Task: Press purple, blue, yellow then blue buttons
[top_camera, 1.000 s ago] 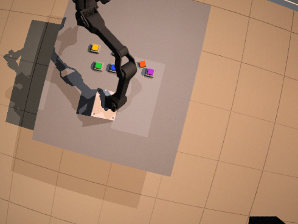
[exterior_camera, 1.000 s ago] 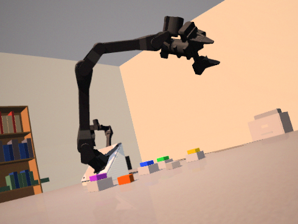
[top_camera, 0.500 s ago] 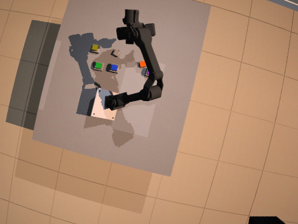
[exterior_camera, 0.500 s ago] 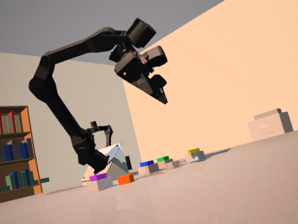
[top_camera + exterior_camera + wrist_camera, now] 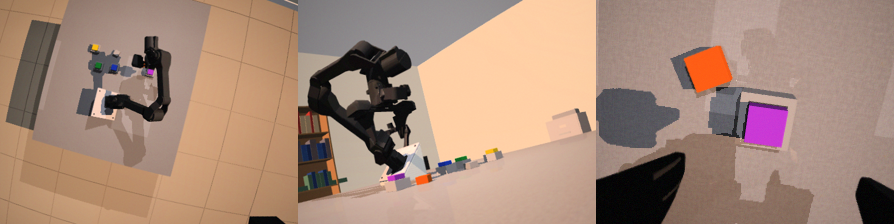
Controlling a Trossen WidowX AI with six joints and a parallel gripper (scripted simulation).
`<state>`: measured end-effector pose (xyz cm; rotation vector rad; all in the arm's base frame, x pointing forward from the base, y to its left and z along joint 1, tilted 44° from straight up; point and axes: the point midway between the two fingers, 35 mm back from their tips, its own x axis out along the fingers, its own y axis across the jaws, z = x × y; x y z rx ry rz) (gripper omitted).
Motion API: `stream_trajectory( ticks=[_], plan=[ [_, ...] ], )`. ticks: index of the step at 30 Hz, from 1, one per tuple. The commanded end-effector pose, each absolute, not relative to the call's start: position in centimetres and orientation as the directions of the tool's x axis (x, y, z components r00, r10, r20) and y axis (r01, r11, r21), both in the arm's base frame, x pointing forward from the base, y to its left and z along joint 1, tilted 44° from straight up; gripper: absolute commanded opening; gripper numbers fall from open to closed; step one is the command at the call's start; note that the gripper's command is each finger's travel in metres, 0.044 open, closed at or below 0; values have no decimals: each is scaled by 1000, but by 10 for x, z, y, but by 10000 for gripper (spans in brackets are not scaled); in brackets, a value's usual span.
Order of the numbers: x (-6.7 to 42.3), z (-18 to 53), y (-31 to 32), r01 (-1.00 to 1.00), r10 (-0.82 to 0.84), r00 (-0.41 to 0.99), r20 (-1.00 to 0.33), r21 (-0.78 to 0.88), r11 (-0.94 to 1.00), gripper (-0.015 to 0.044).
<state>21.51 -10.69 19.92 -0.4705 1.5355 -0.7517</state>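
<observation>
The purple button [image 5: 150, 72] [image 5: 396, 176] [image 5: 766, 126] sits on a pale square base, its cap standing up. My gripper [image 5: 386, 132] [image 5: 771, 174] is open and empty, pointing down above the purple button's area without touching it. In the wrist view the button lies ahead of the fingertips, between their left and right positions. The blue button [image 5: 114, 67] [image 5: 444, 164] is farther left in the top view, its cap up. The yellow button [image 5: 95, 47] [image 5: 491, 150] stands beyond it, up and to the left, its cap up.
An orange block [image 5: 423, 179] [image 5: 707, 69] lies close beside the purple button. A green button [image 5: 98, 65] [image 5: 461, 158] is beside the blue one. A pale grey block [image 5: 116, 53] [image 5: 471, 165] lies near them. A slanted white panel [image 5: 96, 105] [image 5: 415, 152] stands by the arm's base.
</observation>
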Motion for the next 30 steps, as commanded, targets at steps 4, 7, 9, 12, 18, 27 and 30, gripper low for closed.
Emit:
stream_trajectory(
  ticks=[4,7,9,12,18,27,30],
  plan=[
    [206,176,-129,153,-681,-133,-720,-694,704,295],
    [201,156,-148,153,-685,-133,-717,-697,700,216],
    [200,155,-150,153,-685,-134,-716,-698,700,164],
    [200,155,-150,153,-685,-134,-716,-698,700,85],
    [200,155,-150,153,-685,-134,-716,-698,700,20],
    [200,152,-152,153,-685,-133,-716,-698,700,20],
    [199,148,-156,153,-685,-133,-717,-697,700,20]
  ],
)
